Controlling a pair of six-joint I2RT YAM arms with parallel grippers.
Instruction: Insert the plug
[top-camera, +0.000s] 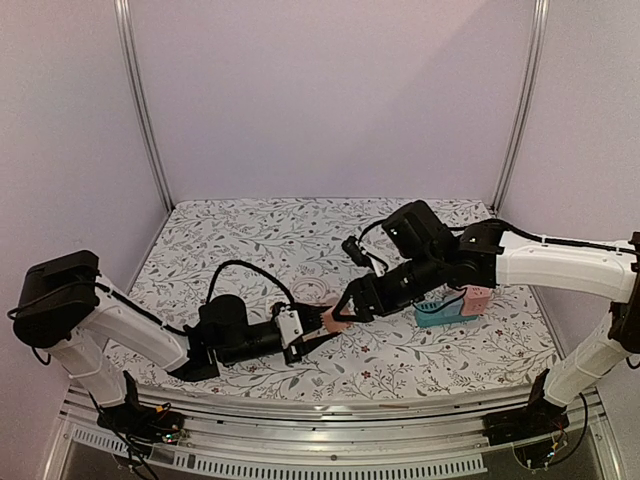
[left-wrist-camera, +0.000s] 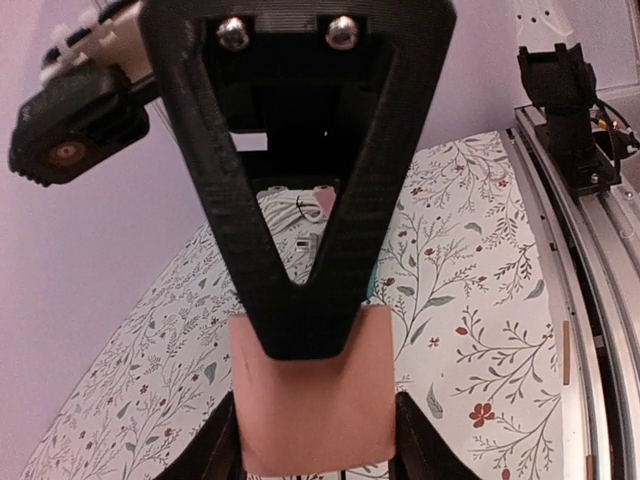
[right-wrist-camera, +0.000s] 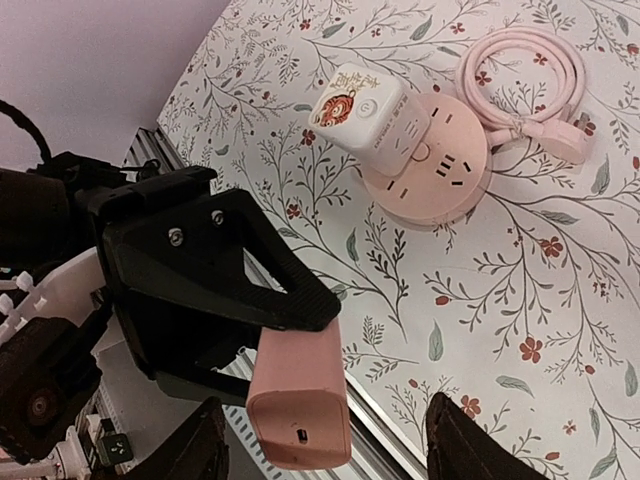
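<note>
The plug is a pink block (top-camera: 336, 319). My left gripper (top-camera: 322, 327) is shut on it and holds it above the table's front middle. In the left wrist view my left gripper (left-wrist-camera: 315, 445) grips the plug (left-wrist-camera: 315, 410) by both sides. My right gripper (top-camera: 352, 305) is open right at the plug's far end. In the right wrist view my right gripper (right-wrist-camera: 330, 450) has its jaws wide apart on either side of the plug (right-wrist-camera: 300, 400), whose end face has a small slot. A round pink socket (right-wrist-camera: 430, 165) lies on the table beyond.
A white adapter (right-wrist-camera: 362, 108) sits in the round socket, and a coiled pink cable (right-wrist-camera: 520, 75) lies beside it. A teal box (top-camera: 440, 312) and a pink piece (top-camera: 478, 298) sit under the right arm. The table's metal front rail (left-wrist-camera: 590, 300) runs close by.
</note>
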